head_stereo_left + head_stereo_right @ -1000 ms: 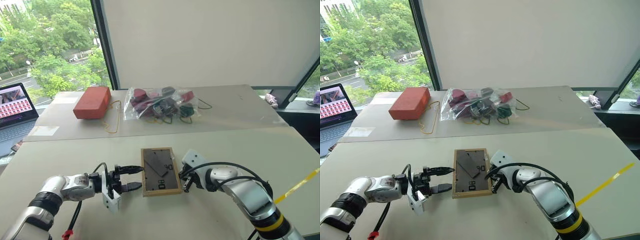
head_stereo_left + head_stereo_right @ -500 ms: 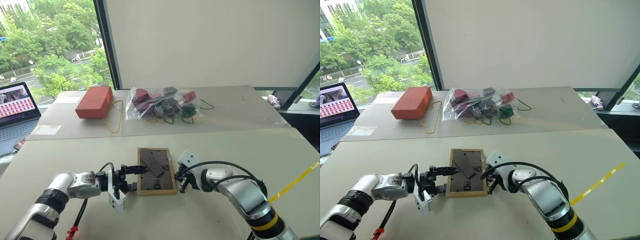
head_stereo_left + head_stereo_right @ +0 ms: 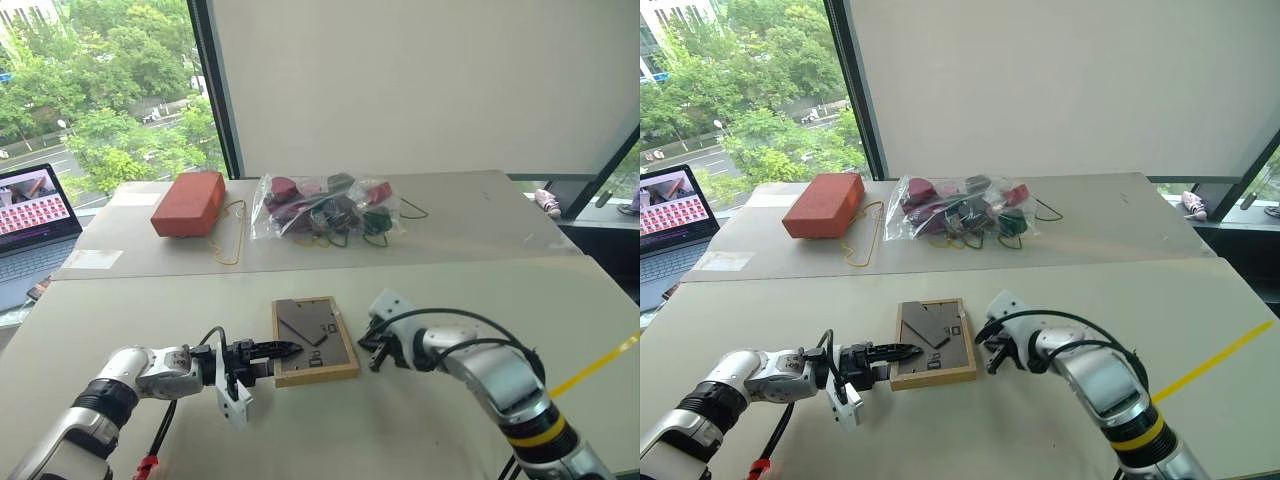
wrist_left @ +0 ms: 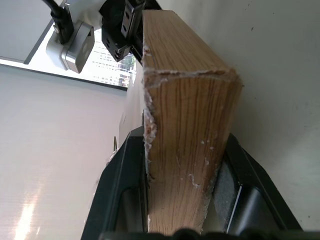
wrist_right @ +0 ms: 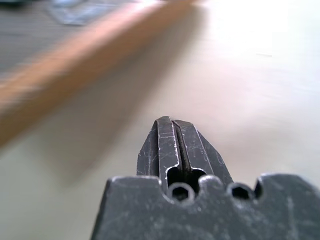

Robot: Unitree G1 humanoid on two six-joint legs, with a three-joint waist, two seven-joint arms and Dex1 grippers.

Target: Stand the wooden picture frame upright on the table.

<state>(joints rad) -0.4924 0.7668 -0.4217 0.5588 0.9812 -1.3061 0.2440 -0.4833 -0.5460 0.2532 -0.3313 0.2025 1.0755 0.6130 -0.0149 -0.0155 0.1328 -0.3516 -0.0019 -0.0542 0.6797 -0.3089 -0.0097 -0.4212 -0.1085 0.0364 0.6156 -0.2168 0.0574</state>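
The wooden picture frame (image 3: pixel 315 335) lies back side up on the pale table (image 3: pixel 150 300), its black easel stand folded against the dark back. My left gripper (image 3: pixel 282 351) comes in level from the left and is shut on the frame's near left edge. In the left wrist view the light wood (image 4: pixel 185 125) sits clamped between both black fingers (image 4: pixel 125 190). My right gripper (image 3: pixel 375 362) is shut with nothing in it, just off the frame's right edge and a little above the table. The right wrist view shows its pressed fingertips (image 5: pixel 172 125) with the blurred frame edge (image 5: pixel 75 55) beyond.
On the far table section are an orange-red block (image 3: pixel 187 203), a yellow cord (image 3: pixel 230 235) and a clear bag of coloured items (image 3: pixel 325 207). An open laptop (image 3: pixel 35 215) stands at the far left. A yellow tape strip (image 3: pixel 600 365) crosses the right side.
My left gripper has closed from wide open onto the frame's left edge. My right gripper has drawn away from the frame's right edge, to the right and slightly up.
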